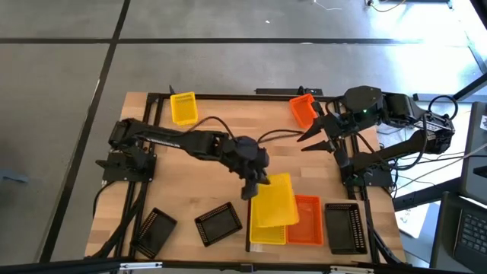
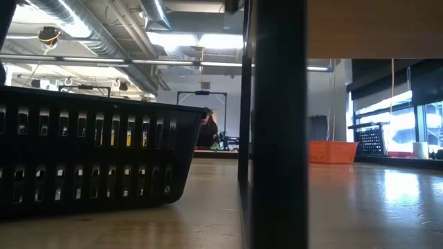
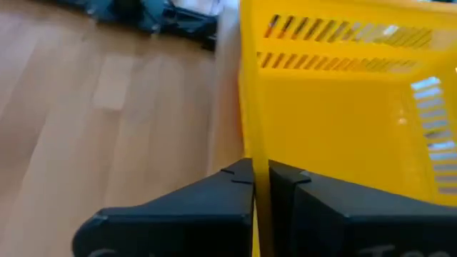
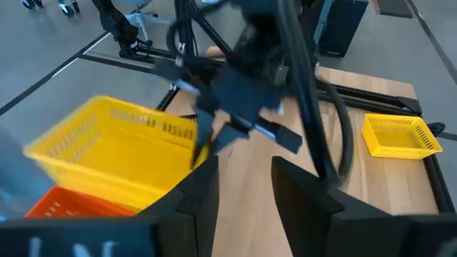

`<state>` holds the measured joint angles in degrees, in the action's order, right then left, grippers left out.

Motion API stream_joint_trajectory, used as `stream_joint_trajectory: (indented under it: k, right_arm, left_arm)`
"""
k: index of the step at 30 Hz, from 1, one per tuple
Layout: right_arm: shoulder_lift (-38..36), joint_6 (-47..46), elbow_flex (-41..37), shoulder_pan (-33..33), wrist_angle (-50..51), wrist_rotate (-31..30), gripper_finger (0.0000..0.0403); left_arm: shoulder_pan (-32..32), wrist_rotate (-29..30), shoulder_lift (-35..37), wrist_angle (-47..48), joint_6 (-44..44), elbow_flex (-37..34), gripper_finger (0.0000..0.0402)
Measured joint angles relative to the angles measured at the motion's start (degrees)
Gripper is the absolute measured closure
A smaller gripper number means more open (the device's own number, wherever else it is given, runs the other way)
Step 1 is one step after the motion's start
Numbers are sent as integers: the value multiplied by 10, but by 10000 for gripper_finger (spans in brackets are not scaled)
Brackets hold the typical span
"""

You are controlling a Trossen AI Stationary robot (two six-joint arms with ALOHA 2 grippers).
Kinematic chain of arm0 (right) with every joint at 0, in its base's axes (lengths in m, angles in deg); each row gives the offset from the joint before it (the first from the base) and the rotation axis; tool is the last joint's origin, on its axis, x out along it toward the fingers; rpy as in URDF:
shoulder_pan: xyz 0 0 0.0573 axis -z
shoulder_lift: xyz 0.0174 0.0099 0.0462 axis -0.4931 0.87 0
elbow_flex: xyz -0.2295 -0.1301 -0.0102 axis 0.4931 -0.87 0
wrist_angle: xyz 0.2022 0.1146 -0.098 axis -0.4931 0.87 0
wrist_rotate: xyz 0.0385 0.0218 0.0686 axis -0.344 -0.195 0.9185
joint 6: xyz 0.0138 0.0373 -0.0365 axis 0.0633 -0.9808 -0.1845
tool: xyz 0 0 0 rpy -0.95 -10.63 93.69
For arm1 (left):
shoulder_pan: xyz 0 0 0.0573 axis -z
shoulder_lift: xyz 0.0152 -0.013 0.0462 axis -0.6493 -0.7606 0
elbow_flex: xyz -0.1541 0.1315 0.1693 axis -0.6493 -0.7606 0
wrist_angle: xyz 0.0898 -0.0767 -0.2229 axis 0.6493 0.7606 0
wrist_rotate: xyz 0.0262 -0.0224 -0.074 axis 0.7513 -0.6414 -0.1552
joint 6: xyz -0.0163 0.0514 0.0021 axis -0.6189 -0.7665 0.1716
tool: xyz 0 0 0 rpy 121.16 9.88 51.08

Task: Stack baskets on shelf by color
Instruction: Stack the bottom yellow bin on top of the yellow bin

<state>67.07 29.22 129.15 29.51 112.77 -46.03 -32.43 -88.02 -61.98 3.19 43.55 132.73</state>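
Left gripper (image 1: 254,183) clamped on yellow basket (image 1: 274,199) rim; square it over yellow stack (image 1: 268,231) at 6 o'clock before you lower. Right gripper (image 1: 310,135) apart, idle at 2 o'clock.

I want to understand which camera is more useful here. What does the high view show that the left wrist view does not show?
Only the high view shows the whole table: the right gripper open beside an orange basket, a second yellow basket at the far edge, three black baskets along the near edge, and another orange basket. Only the left wrist view shows the fingers pinching the basket's wall close up. Both show the left gripper shut on the yellow basket.
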Motion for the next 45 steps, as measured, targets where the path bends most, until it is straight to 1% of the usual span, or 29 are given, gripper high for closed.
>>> stream_joint_trajectory:
  k: [2, 3, 6, 8, 10, 14, 24, 31, 40, 45]
  right_arm:
    - [0, 0, 0, 0, 0, 0, 271]
    - [0, 0, 0, 0, 1, 0, 271]
    - [0, 1, 0, 0, 4, 0, 271]
    - [0, 2, 0, 0, 7, 0, 271]
    - [0, 5, 0, 0, 9, 0, 271]
    - [0, 29, 0, 0, 17, 0, 271]
    - [0, 31, 0, 0, 19, 0, 271]
    - [0, 31, 0, 0, 19, 0, 271]
    - [0, 31, 0, 0, 19, 0, 271]
    - [0, 31, 0, 0, 19, 0, 271]
  left_arm:
    - [0, -3, -9, 4, 2, -2, 401]
    - [0, -5, -16, -24, 5, 1, 401]
    - [-1, -6, -23, -12, 6, -1, 401]
    - [-1, -4, -32, -34, 8, 1, 401]
    - [-1, -5, -31, -17, 6, -1, 401]
    - [2, -5, -30, -13, 5, 0, 401]
    - [16, -7, -30, -15, 5, 0, 401]
    - [26, -35, -30, -15, 7, 0, 401]
    - [25, -37, -30, -14, -5, 0, 401]
    - [25, -51, -30, -14, -6, 0, 401]
